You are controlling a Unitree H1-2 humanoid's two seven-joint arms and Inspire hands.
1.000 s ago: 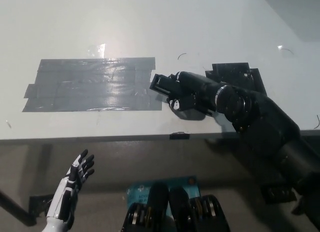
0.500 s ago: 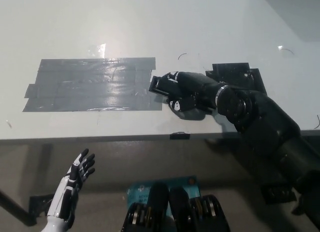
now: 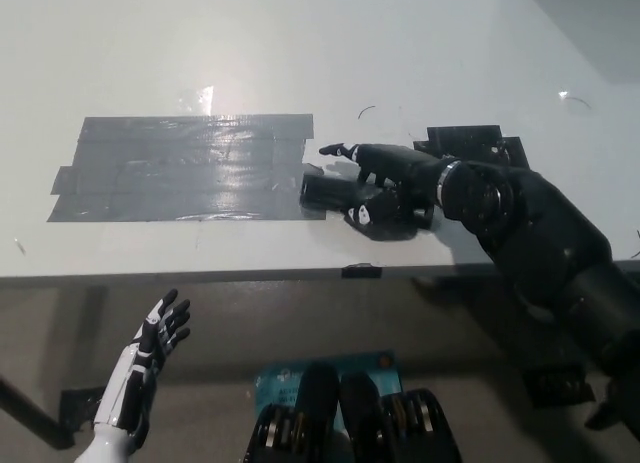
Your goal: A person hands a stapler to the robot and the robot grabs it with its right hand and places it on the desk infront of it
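The black stapler lies on the white desk, its front end touching the right edge of the grey tape patch. My black right hand is right behind it, low over the desk, fingers spread; one finger points out above the stapler and the thumb sits beside its rear end. The stapler's back part is hidden by the hand. My white left hand rests at the lower left, below the desk's front edge, fingers apart and holding nothing.
A black flat plate lies on the desk under my right forearm. A small black tab sits on the desk's front edge. A blue sheet lies on the floor below.
The right hand has let go of the stapler on the desk and spread its fingers off it; before, they were closed around it. The left hand has stayed put.
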